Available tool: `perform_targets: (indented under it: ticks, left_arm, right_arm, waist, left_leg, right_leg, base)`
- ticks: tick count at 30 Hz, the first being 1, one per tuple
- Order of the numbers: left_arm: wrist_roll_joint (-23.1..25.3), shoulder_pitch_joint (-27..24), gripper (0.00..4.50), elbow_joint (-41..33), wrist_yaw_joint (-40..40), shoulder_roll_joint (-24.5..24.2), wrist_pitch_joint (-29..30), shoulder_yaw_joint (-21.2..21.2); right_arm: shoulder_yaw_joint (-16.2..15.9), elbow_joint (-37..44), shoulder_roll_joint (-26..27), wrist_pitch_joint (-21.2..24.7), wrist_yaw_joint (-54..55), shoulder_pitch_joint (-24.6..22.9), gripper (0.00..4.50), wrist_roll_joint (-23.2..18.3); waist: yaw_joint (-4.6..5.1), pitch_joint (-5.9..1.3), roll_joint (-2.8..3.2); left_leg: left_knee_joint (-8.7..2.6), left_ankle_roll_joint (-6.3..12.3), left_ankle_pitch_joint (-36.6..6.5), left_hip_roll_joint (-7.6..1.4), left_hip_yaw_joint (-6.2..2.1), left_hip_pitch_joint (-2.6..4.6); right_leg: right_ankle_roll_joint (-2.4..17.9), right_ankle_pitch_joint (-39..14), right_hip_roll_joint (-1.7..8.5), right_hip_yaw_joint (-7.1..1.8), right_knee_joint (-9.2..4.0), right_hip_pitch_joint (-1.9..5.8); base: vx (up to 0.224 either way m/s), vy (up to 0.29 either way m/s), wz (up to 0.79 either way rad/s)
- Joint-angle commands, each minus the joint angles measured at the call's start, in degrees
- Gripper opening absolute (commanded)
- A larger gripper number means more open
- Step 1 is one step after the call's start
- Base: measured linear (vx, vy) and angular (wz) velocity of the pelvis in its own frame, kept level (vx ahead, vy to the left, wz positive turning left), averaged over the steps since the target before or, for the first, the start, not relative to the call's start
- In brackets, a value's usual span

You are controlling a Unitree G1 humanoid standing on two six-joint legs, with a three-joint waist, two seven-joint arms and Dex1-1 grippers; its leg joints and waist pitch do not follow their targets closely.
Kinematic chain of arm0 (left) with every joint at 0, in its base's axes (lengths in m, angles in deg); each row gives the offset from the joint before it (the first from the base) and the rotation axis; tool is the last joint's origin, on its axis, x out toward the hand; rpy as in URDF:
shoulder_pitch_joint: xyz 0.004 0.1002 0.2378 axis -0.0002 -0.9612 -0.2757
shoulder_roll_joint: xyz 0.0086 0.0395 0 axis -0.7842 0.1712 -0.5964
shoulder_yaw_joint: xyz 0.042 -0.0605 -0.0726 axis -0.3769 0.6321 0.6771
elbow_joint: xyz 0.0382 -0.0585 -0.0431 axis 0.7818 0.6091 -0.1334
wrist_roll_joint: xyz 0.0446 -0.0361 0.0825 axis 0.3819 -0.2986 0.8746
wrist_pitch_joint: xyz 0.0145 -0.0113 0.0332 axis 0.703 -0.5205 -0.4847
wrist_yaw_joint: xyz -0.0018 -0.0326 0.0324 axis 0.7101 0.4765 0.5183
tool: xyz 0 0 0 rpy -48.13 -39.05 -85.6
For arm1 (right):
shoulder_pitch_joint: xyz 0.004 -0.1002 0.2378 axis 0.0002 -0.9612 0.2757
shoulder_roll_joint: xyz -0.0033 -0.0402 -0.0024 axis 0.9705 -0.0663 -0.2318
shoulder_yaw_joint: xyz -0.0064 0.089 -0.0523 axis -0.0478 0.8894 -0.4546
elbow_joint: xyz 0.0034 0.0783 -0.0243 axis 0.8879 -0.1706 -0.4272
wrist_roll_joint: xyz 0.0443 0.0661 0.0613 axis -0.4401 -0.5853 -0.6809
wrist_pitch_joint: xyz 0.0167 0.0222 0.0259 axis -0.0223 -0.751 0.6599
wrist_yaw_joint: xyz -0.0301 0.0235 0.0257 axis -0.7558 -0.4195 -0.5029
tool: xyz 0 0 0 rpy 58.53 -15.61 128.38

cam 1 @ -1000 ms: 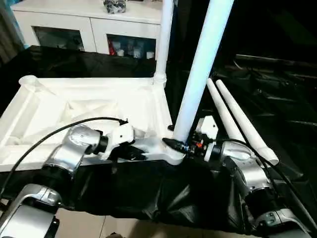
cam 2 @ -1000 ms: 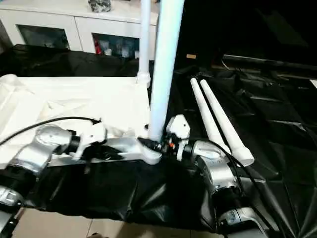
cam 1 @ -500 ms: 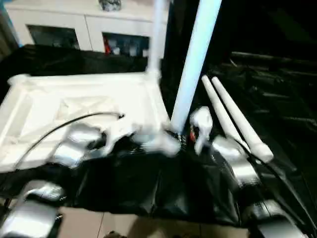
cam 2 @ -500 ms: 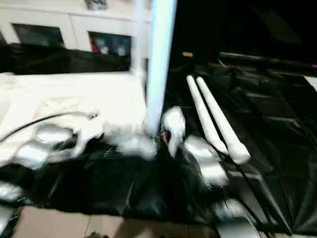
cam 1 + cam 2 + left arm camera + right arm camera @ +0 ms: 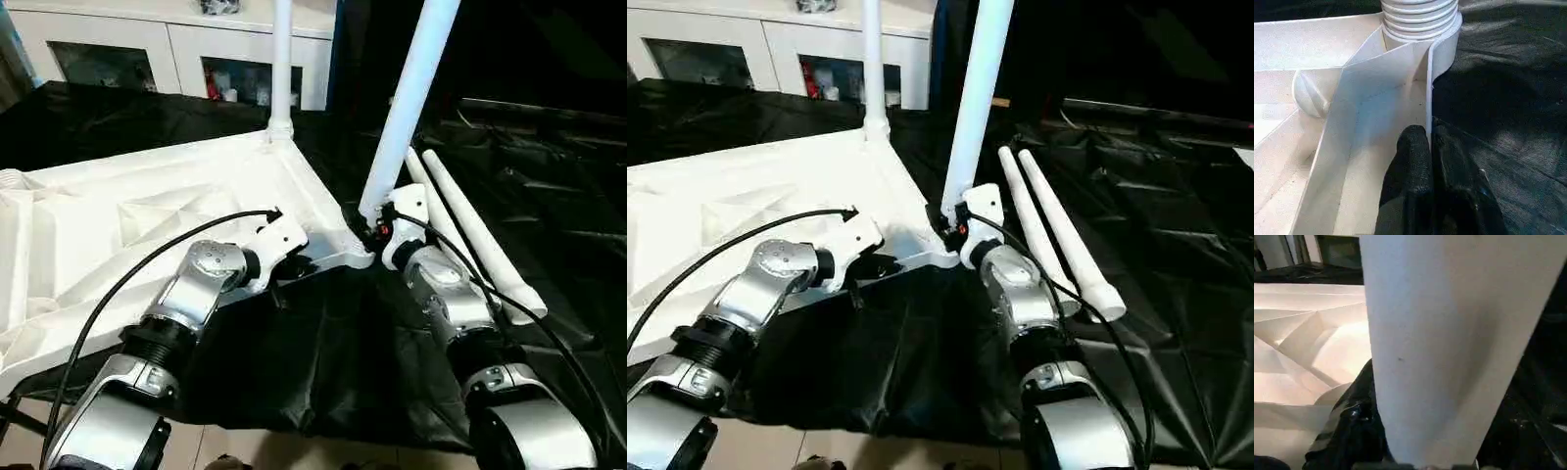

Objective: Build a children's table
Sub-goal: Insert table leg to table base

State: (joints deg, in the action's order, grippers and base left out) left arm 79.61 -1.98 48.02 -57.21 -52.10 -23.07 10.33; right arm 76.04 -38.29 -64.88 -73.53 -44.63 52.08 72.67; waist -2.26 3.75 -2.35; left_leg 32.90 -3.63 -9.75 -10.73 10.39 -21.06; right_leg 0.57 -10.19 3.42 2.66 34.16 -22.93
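Tabletop (image 5: pixel 147 215) lies upside down on the black-draped desk (image 5: pixel 323 362), ribbed underside up, and we're mid-assembly. One leg (image 5: pixel 281 69) stands upright in the far corner socket, and a second leg (image 5: pixel 407 108) rises from the near corner socket (image 5: pixel 358 257), leaning a little to the right. Two spare legs (image 5: pixel 470 230) lie side by side on the black cloth, just beside the right arm.

Left gripper (image 5: pixel 1429 147) is clenched on the thin rim wall of the tabletop close to that near socket, pinching the plastic edge between its black fingers to brace the piece. Right gripper (image 5: pixel 370 227) is wrapped around the base of the second leg, one black finger (image 5: pixel 1354 421) visible against the white tube, grasping it right above the socket.

My read: the step in hand is screwing this second leg home. Threads (image 5: pixel 1418 17) show at the socket in the left wrist view, so it looks not fully seated. Next move calls for straightening the leg, twisting it down while the left keeps the tabletop from turning, then fetching a spare leg.
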Motion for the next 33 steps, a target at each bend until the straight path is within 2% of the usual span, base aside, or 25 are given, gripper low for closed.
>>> perform_targets:
  ticks: [1, 5, 9, 10, 12, 14, 17, 21, 22, 23, 24, 28, 29, 33]
  left_arm:
    - [0.79, 0.84, 0.0, -3.44, 4.88, 1.32, 0.14, 0.32]
    - [0.87, 0.81, 0.0, -3.58, 4.89, 1.28, 0.28, 0.19]
    - [0.85, 0.44, 0.0, -3.91, 4.47, 1.17, 0.37, 0.06]
    - [0.87, 0.35, 0.0, -3.96, 4.37, 1.17, 0.39, 0.04]
    - [1.06, 0.25, 0.0, -4.03, 4.37, 1.17, 0.32, 0.01]
    - [1.07, 0.15, 0.0, -4.1, 4.2, 1.17, 0.23, -0.02]
    - [1.01, 0.19, 0.0, -4.03, 3.85, 1.03, -0.01, -0.08]
    - [0.79, 0.32, 0.0, -3.63, 3.02, 0.42, -0.95, -0.04]
    - [0.65, 0.21, 0.0, -3.66, 2.65, 0.13, -1.23, 0.04]
    - [0.65, 0.21, 0.0, -3.66, 2.65, 0.13, -1.23, 0.04]
    - [0.42, -0.17, 0.0, -3.75, 1.58, -0.77, -3.02, 0.06]
    - [-0.64, -0.92, 0.0, -3.85, -1.22, -2.06, -4.64, 0.19]
    - [-0.85, -1.06, 0.0, -3.86, -1.82, -2.26, -5.28, 0.15]
    - [-2.35, -2.03, 0.0, -3.81, -7.23, -4.48, -9.19, -0.39]
  right_arm:
    - [-2.9, -6.79, 3.79, 4.09, -1.3, -2.58, 1.9, 1.17]
    - [-2.76, -7.63, 4.03, 4.01, -1.42, -1.84, 1.9, 1.48]
    - [-2.25, -7.73, 4.28, 3.66, -1.76, -1.6, 1.9, 1.69]
    - [-2.13, -7.76, 4.34, 3.65, -2.0, -1.56, 2.25, 1.6]
    - [-2.18, -7.86, 4.33, 3.16, -2.29, -1.52, 2.59, 1.71]
    - [-2.04, -7.78, 4.38, 3.08, -2.79, -1.58, 2.59, 1.43]
    - [-1.76, -7.63, 4.45, 2.76, -3.23, -1.47, 3.0, 1.03]
    - [-1.06, -7.58, 4.43, 1.82, -3.93, -0.69, 3.25, 0.85]
    - [-0.93, -7.15, 4.3, 1.6, -4.42, -0.69, 3.47, 0.6]
    - [-0.93, -7.15, 4.3, 1.6, -4.42, -0.69, 3.47, 0.6]
    - [-0.99, -6.15, 3.79, 0.72, -5.79, -0.72, 3.54, 0.55]
    - [-1.4, -4.45, 2.39, 0.46, -8.4, -0.79, 3.87, 0.56]
    - [-1.48, -4.11, 2.09, 0.51, -9.14, -0.85, 3.87, 0.47]
    - [-2.95, -1.1, -1.19, 1.25, -17.2, -1.6, 3.87, 0.2]
  waist:
    - [-0.06, -3.32, 0.51]
    - [0.25, -3.4, 0.37]
    - [0.28, -3.63, 0.42]
    - [0.28, -3.65, 0.33]
    - [0.24, -3.68, 0.37]
    - [0.22, -3.74, 0.43]
    - [0.24, -3.73, 0.46]
    - [0.28, -3.72, 0.53]
    - [0.27, -3.76, 0.56]
    - [0.27, -3.76, 0.54]
    - [0.26, -3.76, 0.84]
    - [0.34, -3.88, 0.74]
    - [0.24, -3.94, 0.86]
    - [0.08, -4.1, 0.73]
  left_leg:
    - [-4.28, 0.31, -17.4, -2.7, -0.98, 0.81]
    - [-4.44, -0.82, -20.27, -2.71, -1.16, 0.99]
    - [-4.4, -1.05, -20.69, -2.73, -1.18, 1.04]
    - [-4.37, -1.0, -20.46, -2.69, -1.13, 1.0]
    - [-4.37, -0.96, -20.19, -2.71, -1.12, 0.96]
    - [-4.34, -0.8, -19.75, -2.74, -1.09, 0.91]
    - [-4.34, -0.79, -19.88, -2.7, -1.04, 0.98]
    - [-4.34, -0.88, -20.28, -2.69, -1.07, 0.95]
    - [-4.38, -0.88, -19.85, -2.72, -1.12, 0.86]
    - [-4.35, -0.79, -19.84, -2.7, -1.07, 0.87]
    - [-4.39, -0.77, -19.71, -2.71, -1.15, 0.83]
    - [-4.24, -0.23, -18.17, -2.61, -1.01, 0.59]
    - [-4.17, -0.09, -17.54, -2.67, -0.95, 0.68]
    - [-3.95, 1.05, -15.23, -2.65, -0.76, 0.63]
  right_leg:
    - [11.12, -19.73, 4.86, -2.67, -4.67, 1.69]
    - [10.31, -22.08, 4.69, -2.55, -4.91, 1.52]
    - [10.28, -21.73, 4.79, -2.65, -4.93, 1.48]
    - [10.42, -21.17, 4.73, -2.65, -4.89, 1.51]
    - [10.55, -20.71, 4.77, -2.67, -4.82, 1.55]
    - [10.98, -19.76, 4.8, -2.7, -4.78, 1.59]
    - [11.12, -19.53, 4.67, -2.63, -4.72, 1.59]
    - [11.02, -20.12, 4.68, -2.65, -4.78, 1.58]
    - [11.1, -19.56, 4.69, -2.64, -4.67, 1.7]
    - [11.13, -19.36, 4.65, -2.66, -4.7, 1.66]
    - [11.29, -18.87, 4.68, -2.65, -4.59, 1.72]
    - [11.78, -17.23, 4.71, -2.66, -4.44, 2.03]
    - [11.9, -16.62, 4.69, -2.68, -4.39, 1.99]
    - [12.96, -13.06, 4.54, -2.62, -3.98, 2.28]
  base:
    - [0.0, 0.0, 0.0]
    - [0.0, 0.0, 0.0]
    - [0.0, 0.0, 0.0]
    - [0.0, 0.0, 0.0]
    - [0.0, 0.0, 0.0]
    - [0.0, 0.0, 0.0]
    - [0.0, 0.0, 0.0]
    - [0.0, 0.0, 0.0]
    - [0.0, 0.0, 0.0]
    - [0.0, 0.0, 0.0]
    - [0.0, 0.0, 0.0]
    - [0.0, 0.0, 0.0]
    - [0.0, 0.0, 0.0]
    - [0.0, 0.0, 0.0]
